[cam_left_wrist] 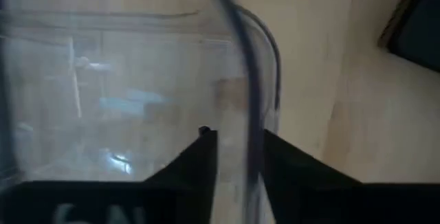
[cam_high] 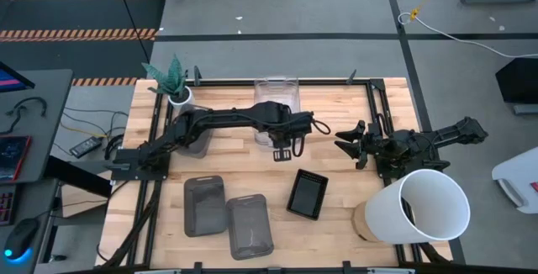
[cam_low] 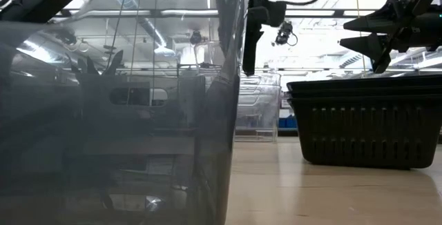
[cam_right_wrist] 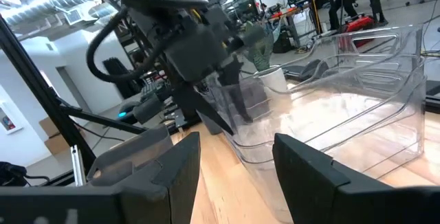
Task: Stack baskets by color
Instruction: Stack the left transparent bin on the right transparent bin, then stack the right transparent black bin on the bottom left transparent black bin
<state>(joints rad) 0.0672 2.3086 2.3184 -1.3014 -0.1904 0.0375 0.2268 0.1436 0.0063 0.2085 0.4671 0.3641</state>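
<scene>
While the left gripper (cam_high: 283, 150) straddles the clear rectangular plastic basket's (cam_left_wrist: 137, 80) rim, fingers parted, lift straight; right gripper (cam_high: 351, 146) waits part open, empty.

You can only partly see the clear basket (cam_high: 275, 97) at the far edge; the left arm covers its near half. The white bucket (cam_high: 418, 209) hides whatever's under it.
</scene>
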